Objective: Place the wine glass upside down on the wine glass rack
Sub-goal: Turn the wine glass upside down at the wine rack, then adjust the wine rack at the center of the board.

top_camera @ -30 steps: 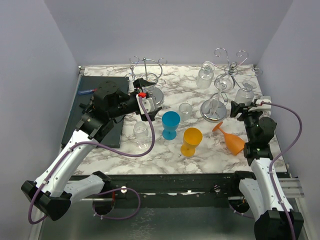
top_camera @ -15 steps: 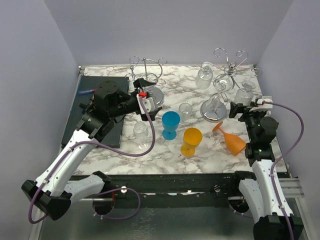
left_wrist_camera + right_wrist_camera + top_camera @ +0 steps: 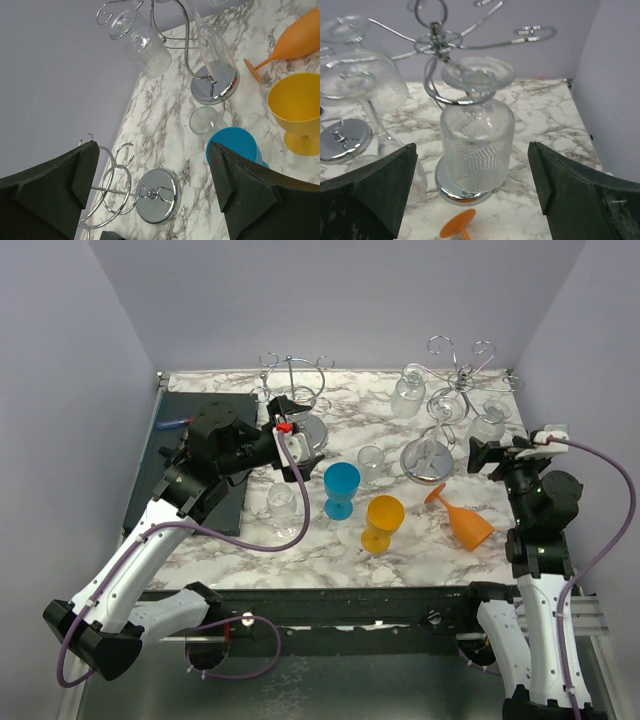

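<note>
The likeliest trouble was a knock from the right gripper [image 3: 485,455] as it pulled away; its fingers stood spread wide and empty to either side of the glass [image 3: 477,150], and a brush against the bowl could swing it off its hook or into the neighbouring glass [image 3: 367,82] at the left of the right wrist view; the rack [image 3: 436,31] looked light enough to tip as well. The left gripper [image 3: 152,150] was also spread and held nothing, so it posed little risk. The glass hung at the middle of the right wrist view, its foot caught in a hook; its long axis ran vertical, foot up, mouth down toward the chrome base [image 3: 451,196]; whether the rim touched that base could not be told.
</note>
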Controlling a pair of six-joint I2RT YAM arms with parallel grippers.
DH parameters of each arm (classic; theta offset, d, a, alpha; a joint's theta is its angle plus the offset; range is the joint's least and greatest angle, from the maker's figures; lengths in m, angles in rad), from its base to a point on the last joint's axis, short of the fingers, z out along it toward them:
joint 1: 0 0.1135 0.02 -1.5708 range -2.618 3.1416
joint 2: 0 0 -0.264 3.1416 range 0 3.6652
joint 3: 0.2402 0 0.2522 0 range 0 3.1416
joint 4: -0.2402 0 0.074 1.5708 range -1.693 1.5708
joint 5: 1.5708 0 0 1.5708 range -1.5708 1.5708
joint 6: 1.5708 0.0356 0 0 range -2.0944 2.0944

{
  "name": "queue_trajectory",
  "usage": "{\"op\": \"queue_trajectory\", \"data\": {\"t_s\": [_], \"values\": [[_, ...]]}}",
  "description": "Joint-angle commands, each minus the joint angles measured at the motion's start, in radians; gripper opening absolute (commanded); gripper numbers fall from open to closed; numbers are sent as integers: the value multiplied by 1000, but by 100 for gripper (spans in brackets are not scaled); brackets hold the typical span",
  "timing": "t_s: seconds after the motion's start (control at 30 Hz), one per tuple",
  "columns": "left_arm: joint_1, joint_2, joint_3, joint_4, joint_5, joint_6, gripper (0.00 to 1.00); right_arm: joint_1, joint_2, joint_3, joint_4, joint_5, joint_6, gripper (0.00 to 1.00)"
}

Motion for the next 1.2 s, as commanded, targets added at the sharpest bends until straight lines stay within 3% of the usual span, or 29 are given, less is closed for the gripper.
{"op": "queue_trajectory", "data": {"t_s": [0.0,0.13,0.37,0.57,0.7,0.9,1.17], "values": [[-2,12,30,18,30,-69,99,-3,-16,164,-165,-124,20,100],[-2,42,61,18,20,-138,99,-2,73,349,-323,-158,39,100],[-2,176,234,14,1,-336,99,-3,270,603,-384,-95,154,96],[-2,424,567,-35,7,-455,95,-4,607,888,-471,20,249,85],[-2,612,819,-59,56,-513,81,-3,745,1012,-466,74,267,84],[-28,846,1125,-65,126,-574,61,-4,825,1061,-465,160,254,83],[-111,1009,1286,-62,178,-543,64,-43,810,1026,-439,195,230,83]]}}
